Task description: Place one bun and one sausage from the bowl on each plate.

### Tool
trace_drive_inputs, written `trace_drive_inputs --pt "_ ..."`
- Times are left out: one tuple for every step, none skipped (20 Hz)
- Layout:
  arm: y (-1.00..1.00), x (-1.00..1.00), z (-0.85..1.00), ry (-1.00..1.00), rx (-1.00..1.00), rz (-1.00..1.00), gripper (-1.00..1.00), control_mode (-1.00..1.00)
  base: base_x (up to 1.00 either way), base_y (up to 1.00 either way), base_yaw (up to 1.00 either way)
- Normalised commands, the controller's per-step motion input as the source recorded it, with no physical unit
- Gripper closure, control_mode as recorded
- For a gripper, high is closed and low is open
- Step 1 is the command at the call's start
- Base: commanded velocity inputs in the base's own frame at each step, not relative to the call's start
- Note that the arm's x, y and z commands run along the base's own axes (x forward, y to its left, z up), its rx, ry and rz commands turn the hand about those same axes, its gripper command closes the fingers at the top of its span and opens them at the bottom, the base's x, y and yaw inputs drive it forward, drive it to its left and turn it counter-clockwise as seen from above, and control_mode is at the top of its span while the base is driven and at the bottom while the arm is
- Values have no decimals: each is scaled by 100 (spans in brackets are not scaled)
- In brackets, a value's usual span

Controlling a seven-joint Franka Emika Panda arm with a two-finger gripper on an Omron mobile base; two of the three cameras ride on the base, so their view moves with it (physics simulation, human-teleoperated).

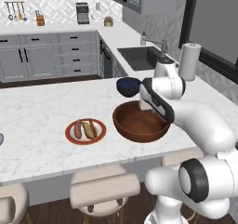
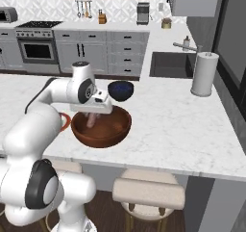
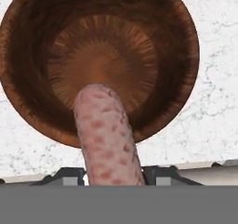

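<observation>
The gripper is closed partway on a sausage, a pale pink, speckled piece that stands out from between the two dark fingertips and points away from the hand. In the right base view the gripper hangs just above the bowl, with the sausage reaching down from it toward the bowl's hollow.

Directly beneath the tool sits the bowl, large, deep and reddish-brown with a ringed wooden floor. The sausage's far end appears over the floor of the bowl; whether it touches the wood I cannot tell. From the left base view the hand is largely hidden behind the arm's forearm, which crosses the right rim of the bowl.

Just beyond the tool, close to the bowl's far rim, rests a smaller dark navy bowl. To the tool's left, near the wooden bowl but apart from it, lies the red-rimmed plate, carrying a sausage and a bun side by side. All of this stands on a white marble counter. Well beyond the tool to its right a paper towel roll stands upright beside the sink.
</observation>
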Motion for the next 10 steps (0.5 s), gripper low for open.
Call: trace_drive_inputs --pt "14 -12 -4 0 0 0 100 -100 0 0 0" --pt "0 0 0 0 0 0 100 100 -27 7 0" --pt "0 0 0 0 0 0 100 100 -61 3 0" --pt "0 0 0 0 0 0 100 100 -100 1 0" --pt "0 0 0 0 0 0 100 100 -100 19 0" --pt "0 0 0 0 0 0 100 100 -100 61 0" --pt "0 0 0 0 0 0 100 100 -99 99 0" --pt "0 0 0 0 0 0 100 100 -48 100 0" --pt "0 0 0 0 0 0 100 100 -19 100 0" --pt "0 0 0 0 0 0 100 100 -11 100 0"
